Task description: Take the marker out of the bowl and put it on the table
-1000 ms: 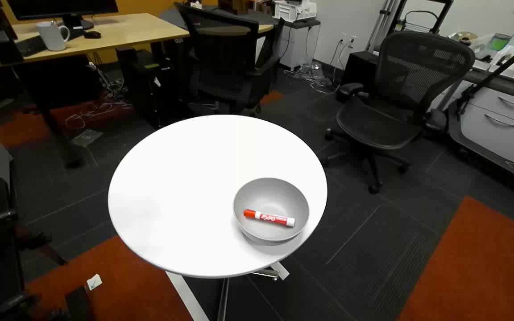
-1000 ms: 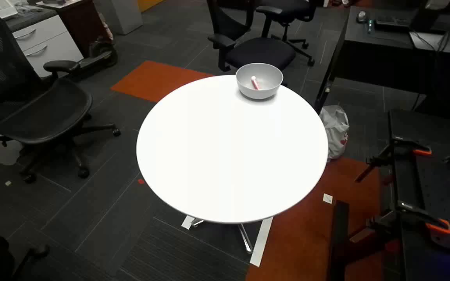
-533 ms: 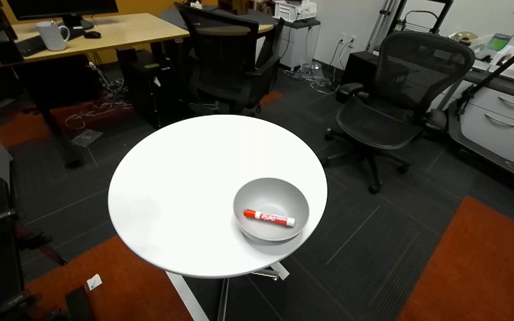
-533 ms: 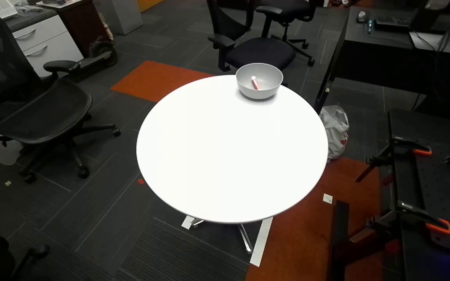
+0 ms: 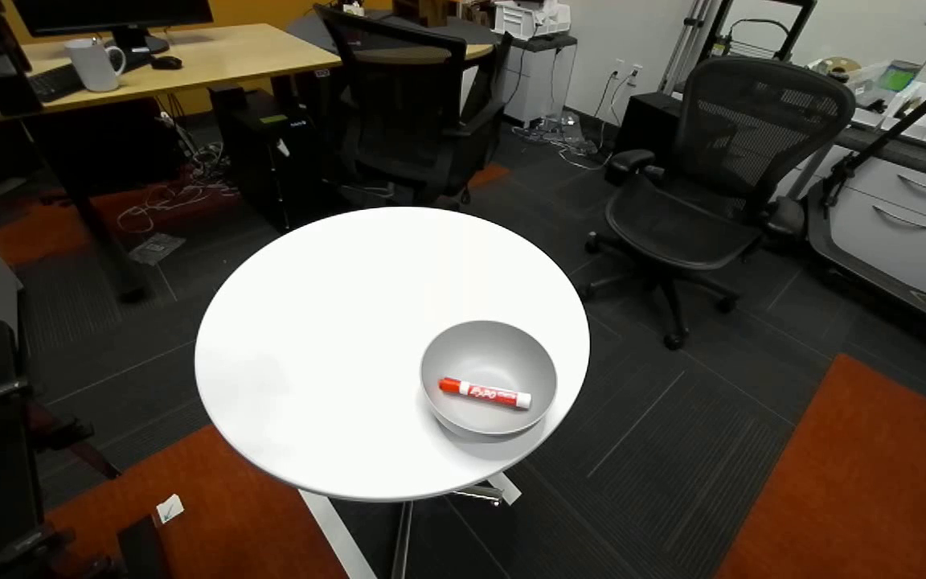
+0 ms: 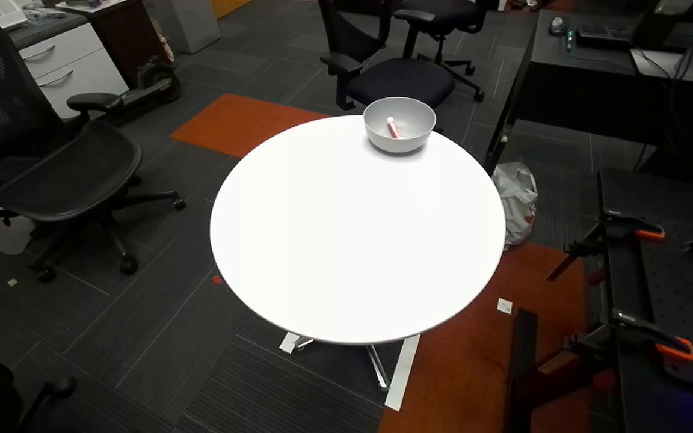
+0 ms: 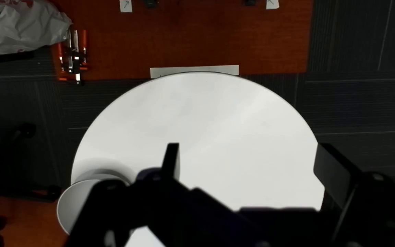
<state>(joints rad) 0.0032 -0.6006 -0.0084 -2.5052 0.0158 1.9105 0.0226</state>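
The red marker (image 5: 485, 393) with white parts lies inside the grey bowl (image 5: 503, 344) on the round white table (image 5: 310, 362). In an exterior view the marker (image 6: 393, 127) leans on the wall of the bowl (image 6: 403, 145), near the far edge of the table (image 6: 355, 228). In the wrist view my gripper (image 7: 247, 154) is open and empty, its fingers wide apart above the table (image 7: 197, 109). The bowl (image 7: 74, 202) is at the lower left there, partly hidden by a finger; the marker does not show. The gripper is at the top left edge of one exterior view and out of the other.
A black office chair (image 5: 688, 217) stands beside the table. Another black chair (image 6: 400, 81) is beyond the bowl. A black platform with orange-tipped clamps (image 6: 671, 313) stands at one side. A plastic bag (image 6: 516, 201) is on the floor by the table.
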